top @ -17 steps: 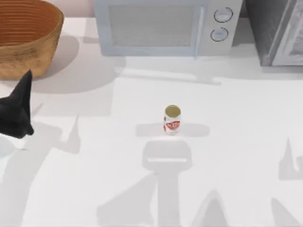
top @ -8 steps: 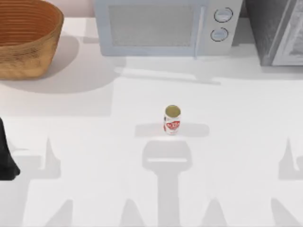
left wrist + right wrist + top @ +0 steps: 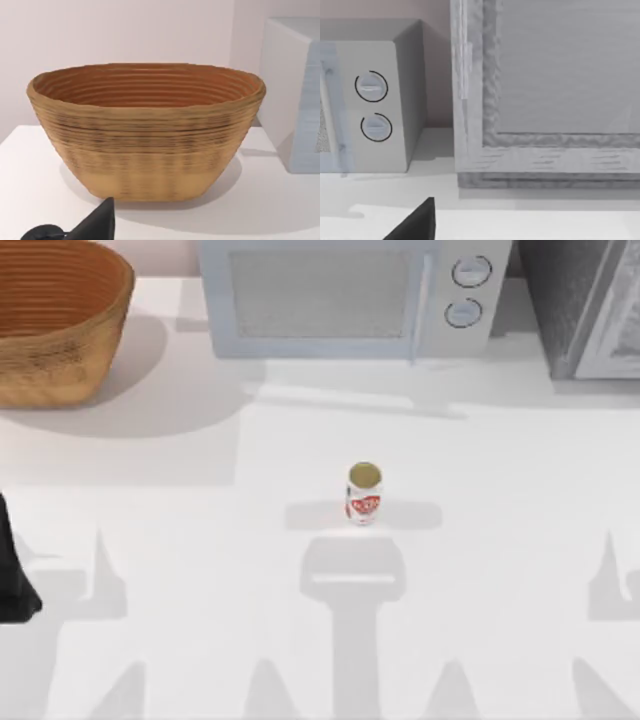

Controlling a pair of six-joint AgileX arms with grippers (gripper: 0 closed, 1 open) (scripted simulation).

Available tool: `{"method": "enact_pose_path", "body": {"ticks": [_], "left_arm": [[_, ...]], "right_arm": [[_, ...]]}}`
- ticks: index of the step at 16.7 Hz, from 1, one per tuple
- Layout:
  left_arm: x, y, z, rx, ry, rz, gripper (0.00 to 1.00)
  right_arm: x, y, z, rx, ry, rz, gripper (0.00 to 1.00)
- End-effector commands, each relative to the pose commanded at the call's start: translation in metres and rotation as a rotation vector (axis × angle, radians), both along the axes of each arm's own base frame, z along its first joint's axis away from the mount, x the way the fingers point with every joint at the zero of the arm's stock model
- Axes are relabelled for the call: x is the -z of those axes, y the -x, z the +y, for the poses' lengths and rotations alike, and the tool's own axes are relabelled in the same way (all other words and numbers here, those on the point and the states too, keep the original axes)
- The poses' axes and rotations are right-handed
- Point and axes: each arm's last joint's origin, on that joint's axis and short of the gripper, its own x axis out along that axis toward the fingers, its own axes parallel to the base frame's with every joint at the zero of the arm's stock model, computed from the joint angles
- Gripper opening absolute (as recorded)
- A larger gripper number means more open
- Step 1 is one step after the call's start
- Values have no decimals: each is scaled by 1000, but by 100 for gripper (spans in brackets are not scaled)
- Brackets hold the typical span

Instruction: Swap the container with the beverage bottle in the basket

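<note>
Beverage bottle (image 3: 364, 494) upright at table centre, basket (image 3: 55, 325) at 10 o'clock; likely light, rigid, slick, so I'd pinch mid-label; can't tell my jaw states.

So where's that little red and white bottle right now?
In the top view the beverage bottle stands upright near the middle of the table, in front of the microwave and well apart from the basket at the far left.
</note>
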Motion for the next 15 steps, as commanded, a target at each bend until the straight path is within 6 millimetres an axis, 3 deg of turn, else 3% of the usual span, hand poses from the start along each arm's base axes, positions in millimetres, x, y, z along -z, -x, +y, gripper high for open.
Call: {"method": "enact_pose_path", "body": {"ticks": [8, 15], "left_arm": [[12, -20, 12, -24, -17, 113, 100], [21, -48, 37, -13, -31, 141, 100]], "right_arm": [[0, 0, 0, 0, 0, 0, 100], [0, 0, 0, 0, 0, 0, 100]]}}
